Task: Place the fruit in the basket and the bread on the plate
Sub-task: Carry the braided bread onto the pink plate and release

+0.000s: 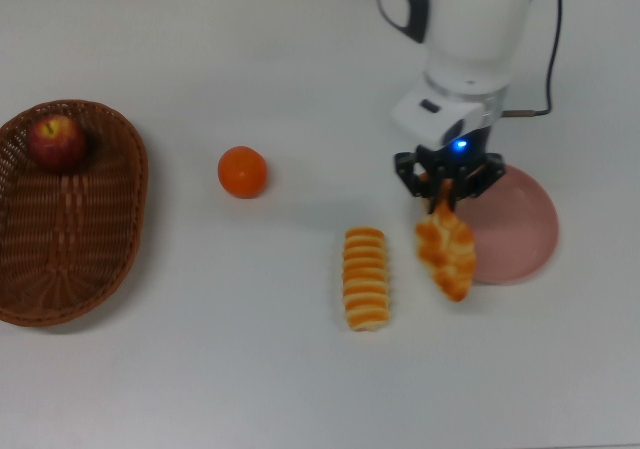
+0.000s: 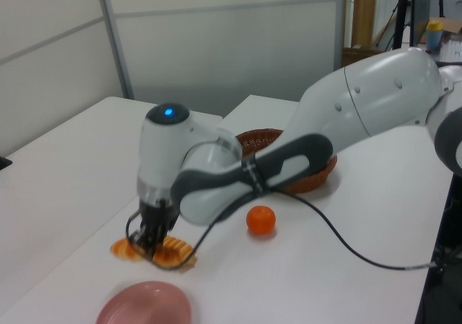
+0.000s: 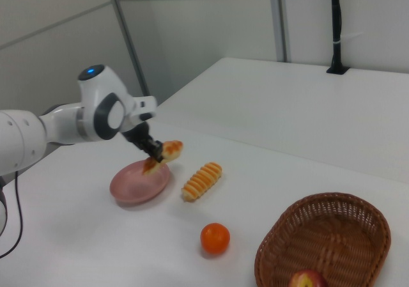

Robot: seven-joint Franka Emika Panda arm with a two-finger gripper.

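The tool (image 1: pixel 446 187) is clamped around the middle of the pastry (image 1: pixel 446 251), holding it up off the desk (image 1: pixel 300 59). In the top view the pastry hangs over the left edge of the plate (image 1: pixel 512 231), its pointed end toward the bottom of the picture; in the right view (image 3: pixel 163 154) it is clearly lifted above the plate (image 3: pixel 139 182). The roll (image 1: pixel 366 278) lies on the desk just beside the pastry, on the top view's left, apart from the plate. Farther toward the top view's left sits the orange (image 1: pixel 242 171), alone on the desk, between the roll and the basket (image 1: pixel 70 219). The basket stands at the top view's left edge, and the apple (image 1: pixel 55 141) lies inside it at its far end.
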